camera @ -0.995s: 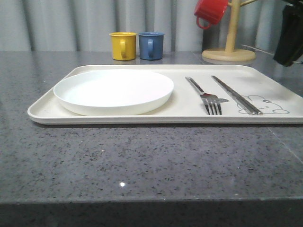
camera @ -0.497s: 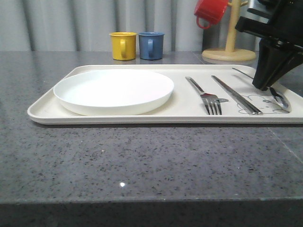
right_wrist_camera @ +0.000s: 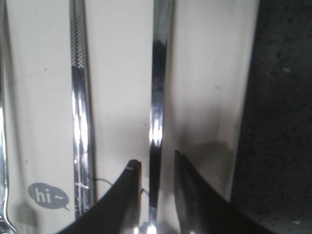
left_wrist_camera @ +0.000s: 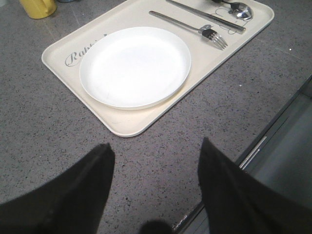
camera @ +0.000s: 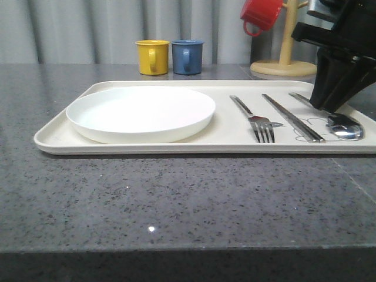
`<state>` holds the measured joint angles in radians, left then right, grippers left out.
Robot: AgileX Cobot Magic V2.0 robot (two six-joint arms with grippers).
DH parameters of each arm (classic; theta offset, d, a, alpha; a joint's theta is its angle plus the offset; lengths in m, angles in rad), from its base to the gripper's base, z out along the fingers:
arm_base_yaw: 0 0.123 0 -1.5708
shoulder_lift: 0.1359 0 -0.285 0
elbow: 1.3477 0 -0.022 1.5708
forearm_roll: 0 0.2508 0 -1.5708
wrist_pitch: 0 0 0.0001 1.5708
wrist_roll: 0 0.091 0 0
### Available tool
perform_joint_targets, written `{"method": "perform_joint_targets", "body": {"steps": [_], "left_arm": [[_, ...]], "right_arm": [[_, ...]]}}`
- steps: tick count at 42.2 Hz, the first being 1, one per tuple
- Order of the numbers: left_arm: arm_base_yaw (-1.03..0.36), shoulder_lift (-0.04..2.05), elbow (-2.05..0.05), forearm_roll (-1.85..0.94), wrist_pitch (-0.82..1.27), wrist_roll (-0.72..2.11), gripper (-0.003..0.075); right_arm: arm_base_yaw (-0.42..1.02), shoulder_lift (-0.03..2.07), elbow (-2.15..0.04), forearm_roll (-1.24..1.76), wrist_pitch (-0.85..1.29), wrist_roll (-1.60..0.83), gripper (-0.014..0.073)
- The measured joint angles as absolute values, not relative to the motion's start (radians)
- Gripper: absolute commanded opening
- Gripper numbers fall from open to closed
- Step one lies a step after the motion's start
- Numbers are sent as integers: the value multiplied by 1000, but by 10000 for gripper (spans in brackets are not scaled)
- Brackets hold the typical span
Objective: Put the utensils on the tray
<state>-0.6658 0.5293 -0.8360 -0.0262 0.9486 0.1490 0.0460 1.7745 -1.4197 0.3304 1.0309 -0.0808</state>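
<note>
Since half a second ago the right hand [camera: 336, 108] has sunk a little and the slim steel spoon [camera: 343, 126] beneath it has settled flat on the large cream rectangular tray [camera: 235, 144], its bowl now nearer the tray's front rim.

That tray lies on the speckled grey stone surface [camera: 176, 205] and carries every utensil. Farthest from the right hand sits the wide round white plate [camera: 141, 113]; closer in come the shiny steel fork [camera: 254, 117] and then the pair of long steel chopsticks [camera: 292, 117], just beside the spoon. The left hand [left_wrist_camera: 156, 190] hangs spread and empty over bare surface, well short of the tray.

In the right wrist view the right hand's fingers [right_wrist_camera: 122, 195] straddle the spoon handle, slightly parted; whether they press it I cannot tell.

All three utensils run front to back, roughly parallel, tines and bowl toward the camera.

If the fingers lift while touching the handle, they could drag the spoon askew, against the chopsticks or over the rim.
</note>
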Motion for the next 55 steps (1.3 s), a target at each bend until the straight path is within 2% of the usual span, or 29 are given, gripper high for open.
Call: {"method": "perform_joint_targets", "body": {"steps": [7, 14, 25, 45, 55], "left_arm": [[-666, 529, -836, -26, 949, 149, 388], [-666, 529, -836, -26, 949, 149, 388], [-666, 529, -836, -26, 949, 149, 388], [-666, 529, -836, -26, 949, 149, 388], [-666, 529, -836, -26, 949, 149, 388]], "right_arm": [[71, 1698, -1420, 311, 1060, -158, 213], [155, 1568, -1410, 231, 1114, -178, 213], [289, 1226, -1253, 189, 1136, -184, 213], [294, 506, -915, 162, 1162, -182, 213], [294, 373, -867, 162, 1179, -161, 213]]}}
